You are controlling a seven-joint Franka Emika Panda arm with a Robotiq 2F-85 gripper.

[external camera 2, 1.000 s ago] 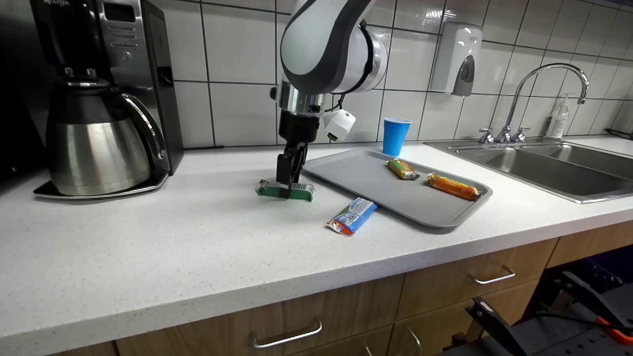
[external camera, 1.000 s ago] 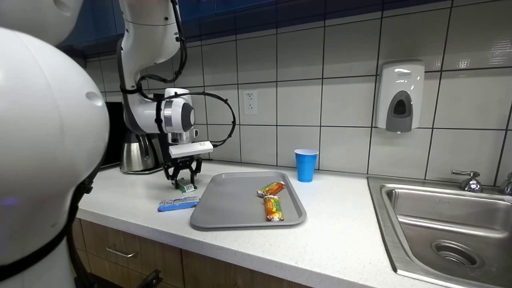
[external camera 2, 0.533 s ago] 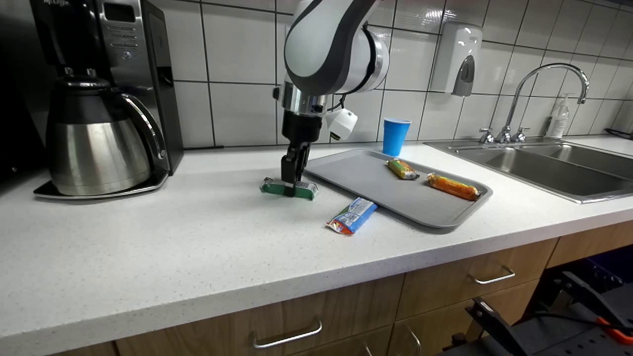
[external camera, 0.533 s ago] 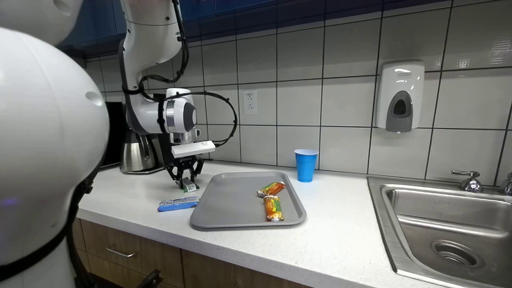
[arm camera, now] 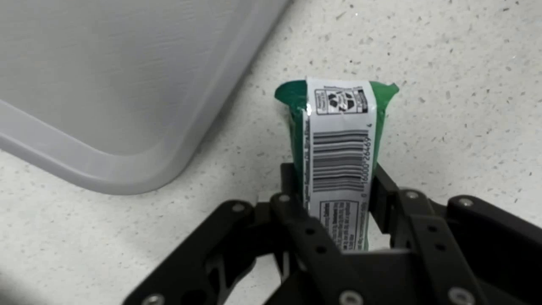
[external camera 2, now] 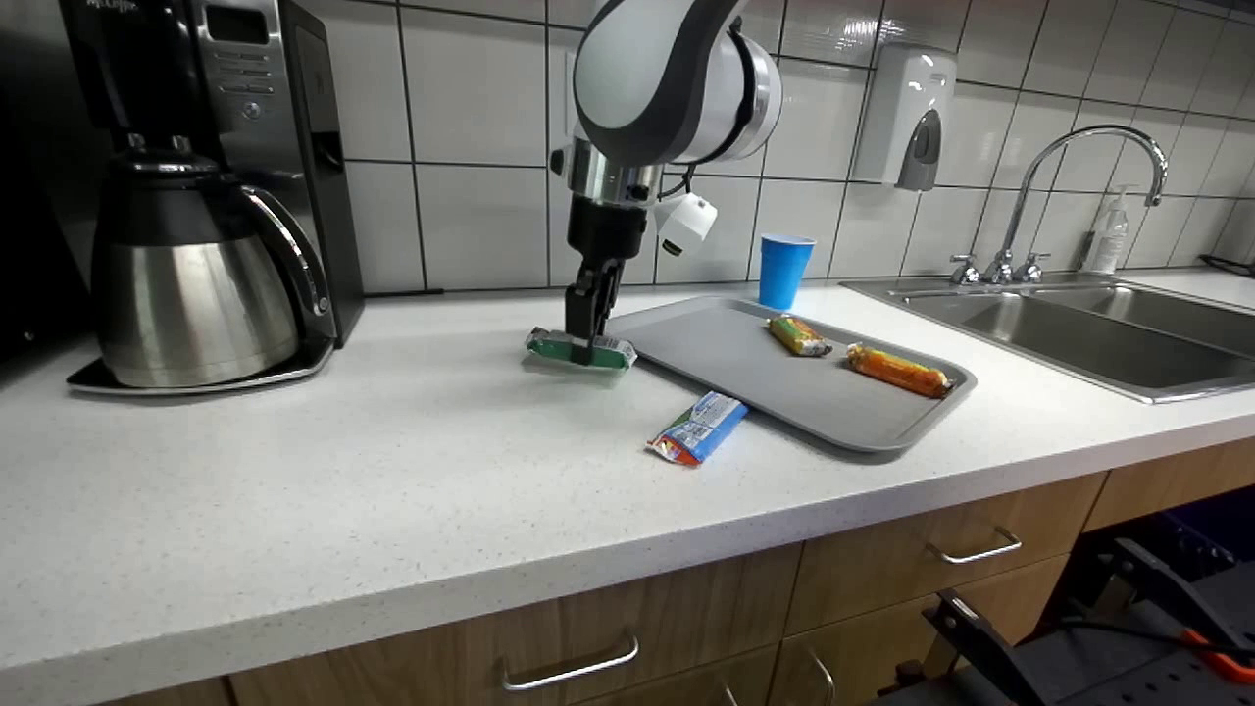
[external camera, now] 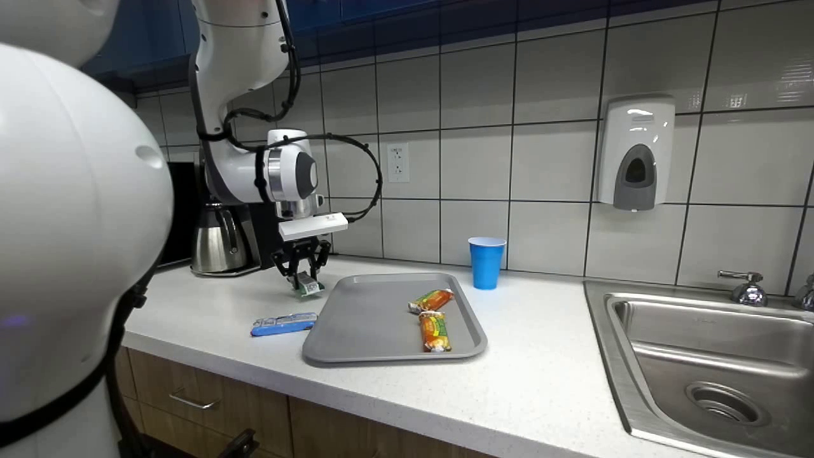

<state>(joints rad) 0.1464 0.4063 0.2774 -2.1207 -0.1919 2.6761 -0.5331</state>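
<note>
Here, the black two-fingered gripper (arm camera: 333,183) clasps a glossy green-and-white oblong packet (arm camera: 341,140) (barcode (arm camera: 340,161) uppermost) near the grey round-cornered plastic tray (arm camera: 118,84).

1. The black fingers (arm camera: 384,199) enter from the bottom of the view and grip a green packet (arm camera: 338,171) between them, one finger touching each long side.
2. On the packet there is a white label (arm camera: 338,121), which carries a barcode (arm camera: 340,161) and, nearer to the upper end, a printed box (arm camera: 341,100) with a symbol.
3. At the upper left, a grey tray (arm camera: 106,80) shows its rounded corner; it is near the packet but apart from it.
4. Under them is the pale, speckled countertop (arm camera: 465,127).
</note>
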